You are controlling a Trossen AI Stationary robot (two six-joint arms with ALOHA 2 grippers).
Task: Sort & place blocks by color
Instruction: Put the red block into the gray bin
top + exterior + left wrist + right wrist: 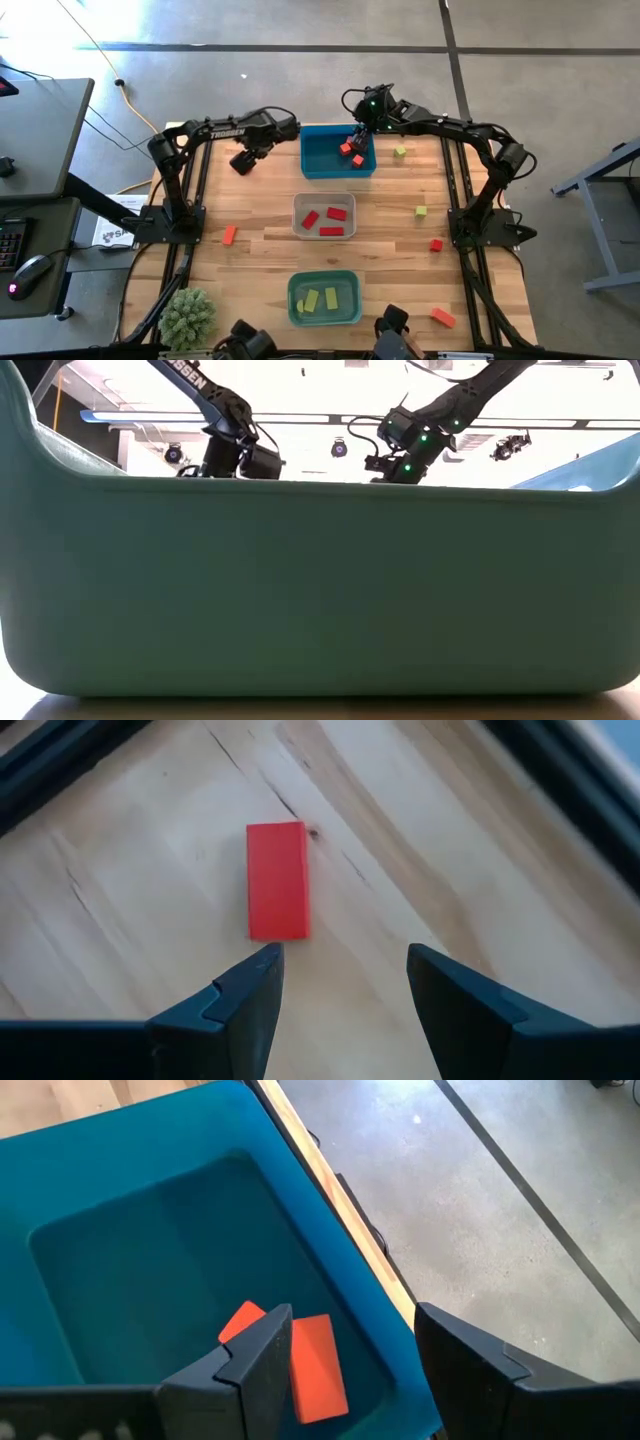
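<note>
My right gripper (pixel 357 140) (pixel 352 1325) hangs open over the blue bin (pixel 320 165), near its far right corner. Two orange blocks (pixel 318 1365) (pixel 242 1322) lie on the bin floor below its fingers, untouched. My left gripper (pixel 243 162) (pixel 345 960) is open above the table, left of the blue bin. Its wrist view shows one red block (pixel 277 880) (pixel 229 235) lying flat on the wood ahead of the fingertips. More loose blocks rest on the table: two yellow-green ones (pixel 400 151) (pixel 421 211), a red one (pixel 436 244) and an orange one (pixel 443 318).
A clear-grey bin (pixel 300 203) in the table's middle holds red blocks. A teal bin (pixel 296 300) near the near edge holds yellow-green blocks, and its wall (pixel 320 580) fills the low view. A green plant (pixel 187 318) sits at the near left corner.
</note>
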